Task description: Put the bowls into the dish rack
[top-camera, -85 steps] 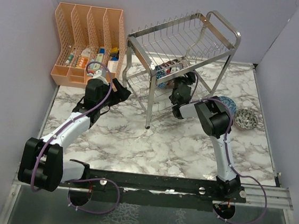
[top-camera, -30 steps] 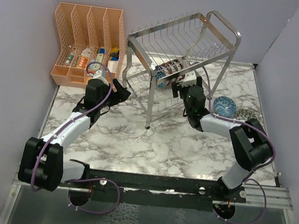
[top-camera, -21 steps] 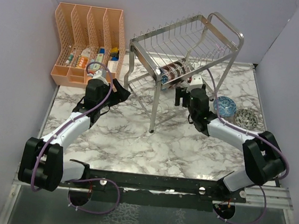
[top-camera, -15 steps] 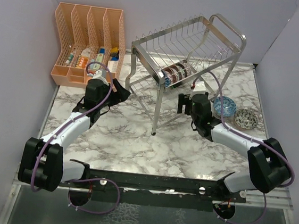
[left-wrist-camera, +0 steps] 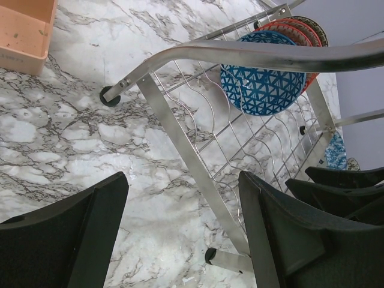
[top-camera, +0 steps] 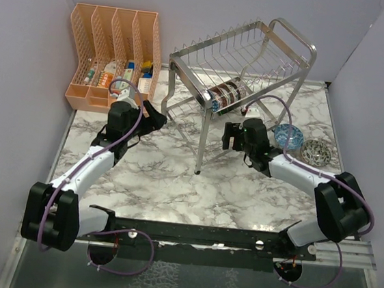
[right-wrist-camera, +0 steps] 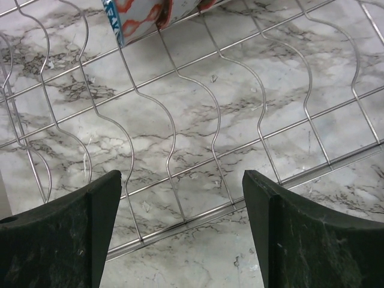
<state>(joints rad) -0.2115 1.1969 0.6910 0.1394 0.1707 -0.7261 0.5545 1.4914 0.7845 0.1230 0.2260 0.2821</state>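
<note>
right gripper [right-wrist-camera: 180,180]: jaws wide, empty, above the dish rack [top-camera: 203,131] lower wires. racked bowls [top-camera: 226,94] stand on edge in the wire slots, so they stay upright. left gripper [left-wrist-camera: 183,180]: jaws wide, empty, left of rack. teal bowl [top-camera: 289,136] and grey bowl [top-camera: 316,152] wait right of rack.

The top camera looks steeply down from behind the arms over the whole table [top-camera: 175,176] and dish rack [top-camera: 236,59]. Each wrist camera peers close past its own fingers [left-wrist-camera: 60,234] at the dish rack's lower wires, which all three views share.
</note>
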